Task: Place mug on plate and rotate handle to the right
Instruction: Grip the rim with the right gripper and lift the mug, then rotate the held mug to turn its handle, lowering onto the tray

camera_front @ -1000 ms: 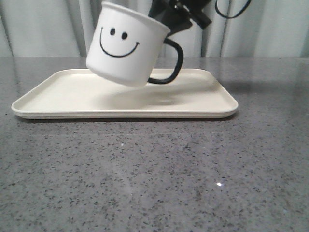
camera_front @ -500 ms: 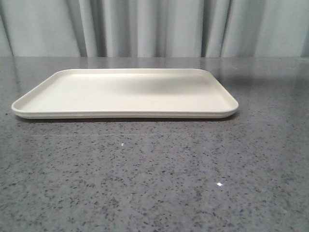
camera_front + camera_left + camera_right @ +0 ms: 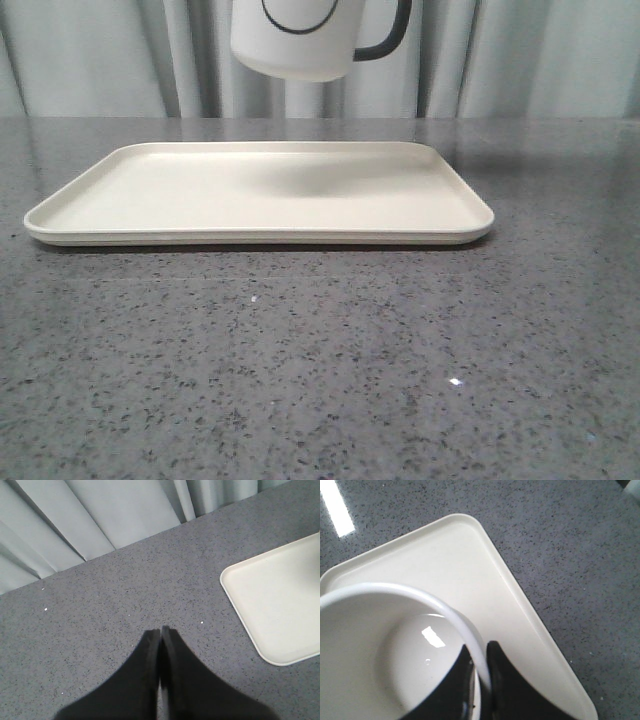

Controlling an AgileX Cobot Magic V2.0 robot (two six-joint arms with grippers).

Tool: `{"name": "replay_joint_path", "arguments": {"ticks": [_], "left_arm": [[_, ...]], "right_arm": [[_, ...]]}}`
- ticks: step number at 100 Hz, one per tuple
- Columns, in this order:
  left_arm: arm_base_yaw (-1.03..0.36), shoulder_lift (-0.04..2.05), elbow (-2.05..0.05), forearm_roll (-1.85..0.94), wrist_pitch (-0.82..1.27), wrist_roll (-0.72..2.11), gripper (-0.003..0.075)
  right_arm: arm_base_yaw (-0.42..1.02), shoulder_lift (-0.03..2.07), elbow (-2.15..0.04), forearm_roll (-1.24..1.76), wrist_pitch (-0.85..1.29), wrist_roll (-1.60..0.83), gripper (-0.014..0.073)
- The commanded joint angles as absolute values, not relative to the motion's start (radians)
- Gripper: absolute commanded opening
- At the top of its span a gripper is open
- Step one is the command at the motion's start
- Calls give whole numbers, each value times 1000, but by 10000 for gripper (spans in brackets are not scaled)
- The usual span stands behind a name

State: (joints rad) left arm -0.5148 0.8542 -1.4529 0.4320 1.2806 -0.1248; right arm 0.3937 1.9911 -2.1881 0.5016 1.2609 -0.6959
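Observation:
The white mug (image 3: 292,40) hangs in the air above the back of the cream plate (image 3: 150,205), its top cut off by the front view's upper edge. Only the smile's lower curve shows. Its black handle (image 3: 385,38) points right. In the right wrist view my right gripper (image 3: 481,652) is shut on the mug's rim (image 3: 447,611), one finger inside the cup and one outside, with the plate (image 3: 485,580) below. My left gripper (image 3: 160,631) is shut with nothing in it, over bare table left of the plate's corner (image 3: 270,605).
The grey speckled tabletop (image 3: 320,370) stretches in front of the plate. Pale curtains (image 3: 100,60) hang behind the table's far edge.
A second ago the mug hung tilted low over the plate. Half a second ago it was out of the front view. Now its lower part shows again at the top, upright.

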Motion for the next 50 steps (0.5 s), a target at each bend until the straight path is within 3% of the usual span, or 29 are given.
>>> {"name": "replay_joint_path", "arguments": {"ticks": [1, 50], "left_arm": [[-515, 854, -1472, 447, 1261, -136, -20], [-515, 854, -1419, 445, 1261, -136, -20]], "right_arm": [[395, 1946, -2220, 530, 1326, -692, -112], [408, 2020, -2216, 525, 1335, -690, -112]]}}
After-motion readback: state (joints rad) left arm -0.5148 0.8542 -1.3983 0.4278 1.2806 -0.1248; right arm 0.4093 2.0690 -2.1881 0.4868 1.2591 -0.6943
